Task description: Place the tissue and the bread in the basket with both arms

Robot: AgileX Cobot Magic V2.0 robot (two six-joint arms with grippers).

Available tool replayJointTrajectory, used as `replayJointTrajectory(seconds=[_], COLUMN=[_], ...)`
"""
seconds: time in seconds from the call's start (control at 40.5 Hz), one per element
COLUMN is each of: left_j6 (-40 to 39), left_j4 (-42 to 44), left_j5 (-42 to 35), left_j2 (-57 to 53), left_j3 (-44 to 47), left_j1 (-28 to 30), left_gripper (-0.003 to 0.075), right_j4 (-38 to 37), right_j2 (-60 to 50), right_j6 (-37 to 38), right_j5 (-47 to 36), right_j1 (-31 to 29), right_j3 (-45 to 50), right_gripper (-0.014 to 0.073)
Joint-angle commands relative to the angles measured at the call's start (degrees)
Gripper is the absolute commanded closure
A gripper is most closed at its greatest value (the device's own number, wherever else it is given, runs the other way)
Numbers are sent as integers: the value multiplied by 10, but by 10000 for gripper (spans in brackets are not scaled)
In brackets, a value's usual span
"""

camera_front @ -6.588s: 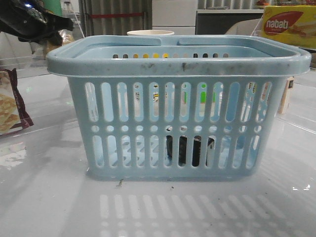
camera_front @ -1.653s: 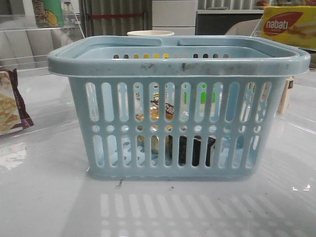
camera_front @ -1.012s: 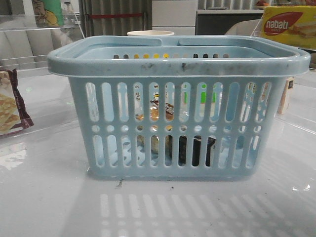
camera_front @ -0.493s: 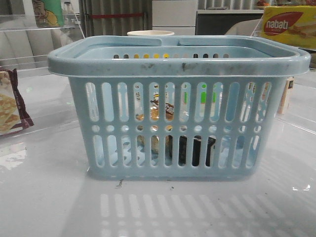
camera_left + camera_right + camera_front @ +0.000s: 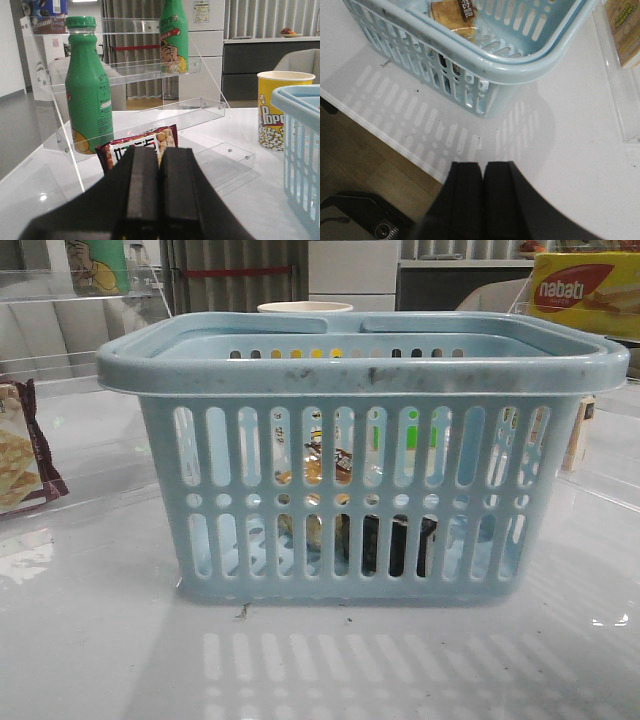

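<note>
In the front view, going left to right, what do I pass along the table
Maroon-edged cracker bag → large light-blue slotted plastic basket, with the golden-brown clear-wrapped bread then the black tissue pack showing through its slots → yellow Nabati wafer box.

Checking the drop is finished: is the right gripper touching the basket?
Apart. The right wrist view shows the right gripper shut and empty, with bare white table between it and the basket.

Front cam low, close on basket [image 5: 360,440]; right wrist overhead, same basket.
</note>
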Motion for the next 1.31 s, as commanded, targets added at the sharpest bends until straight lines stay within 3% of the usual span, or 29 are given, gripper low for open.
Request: replayJointTrajectory(seconds=[0.0,0.247,0.493,0.814,1.283], left_j6=[-5,-5,-5,-5,-5], left_j4=[0,0,0,0,0], left_j5=[-51,-51,-51,-51,-51], left_j2=[-11,-11,-11,-11,-10], left_j3=[-1,-1,-1,-1,-1], left_j1=[-4,-4,-4,-4,-4], left_gripper=[629,629,630,630,629], right_j4=[-10,-5,-1,1,29], right_j2=[-20,-170,-287,-368,-368], right_j6=[-2,-2,-2,-2,-2], right_j5=[-73,-329,-475,-554,-560], right_j1=[-32,-190,-292,-314,-309], right_j3=[8,176,329,440,438], right_gripper=[538,538,538,538,538])
